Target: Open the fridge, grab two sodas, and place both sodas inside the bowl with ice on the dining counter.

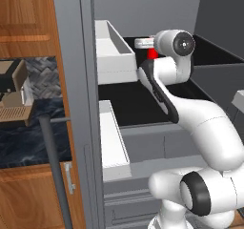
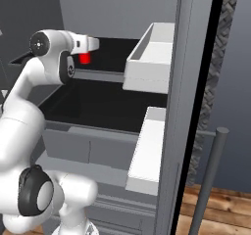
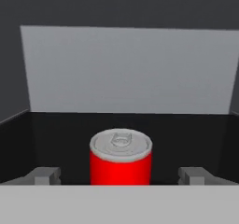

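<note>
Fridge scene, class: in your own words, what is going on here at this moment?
The tall matte grey fridge stands open, and the white robot arm reaches onto its dark upper shelf. The end effector is open, its two fingertips on either side of a small red soda can with a silver top, which stands upright on the shelf. The fingers are not yet touching the can, so nothing is held.

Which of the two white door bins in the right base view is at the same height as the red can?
The upper door bin; the soda can stands level with it, while the lower bin hangs well below.
</note>
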Tool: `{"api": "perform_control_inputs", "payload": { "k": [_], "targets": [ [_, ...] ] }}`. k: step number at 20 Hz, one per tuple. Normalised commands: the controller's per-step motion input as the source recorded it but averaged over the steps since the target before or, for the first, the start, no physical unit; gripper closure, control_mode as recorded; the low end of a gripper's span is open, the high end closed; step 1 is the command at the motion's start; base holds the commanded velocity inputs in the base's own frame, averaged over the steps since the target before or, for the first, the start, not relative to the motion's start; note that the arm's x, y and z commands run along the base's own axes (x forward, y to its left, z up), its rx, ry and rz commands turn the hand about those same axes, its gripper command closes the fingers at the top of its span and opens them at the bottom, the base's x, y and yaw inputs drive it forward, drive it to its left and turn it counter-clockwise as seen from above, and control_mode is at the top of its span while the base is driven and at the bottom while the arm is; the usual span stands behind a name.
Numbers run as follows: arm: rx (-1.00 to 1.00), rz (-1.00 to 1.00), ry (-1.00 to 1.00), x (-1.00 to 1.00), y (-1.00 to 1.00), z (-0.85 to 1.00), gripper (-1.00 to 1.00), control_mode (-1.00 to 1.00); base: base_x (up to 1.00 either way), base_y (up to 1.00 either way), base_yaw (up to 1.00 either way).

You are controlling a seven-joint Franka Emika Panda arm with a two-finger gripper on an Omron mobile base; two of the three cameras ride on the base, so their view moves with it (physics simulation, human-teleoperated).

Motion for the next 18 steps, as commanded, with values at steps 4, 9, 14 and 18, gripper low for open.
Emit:
{"api": "perform_control_inputs", "payload": {
  "k": [4, 9, 14, 18],
  "targets": [
    [-0.02, 0.0, 0.0, 0.29, 0.0, -0.1, -1.0, -1.0, 0.0, 0.0, 0.0],
    [-0.01, 0.0, 0.0, 0.2, 0.0, -0.1, -1.0, -1.0, 0.0, 0.0, 0.0],
    [-0.01, 0.0, 0.01, 0.14, 0.0, -0.13, 1.0, -1.0, 0.0, 0.0, 0.0],
    [0.0, 0.0, 0.0, 0.12, 0.0, -0.03, 1.0, -1.0, 0.0, 0.0, 0.0]
  ]
}}
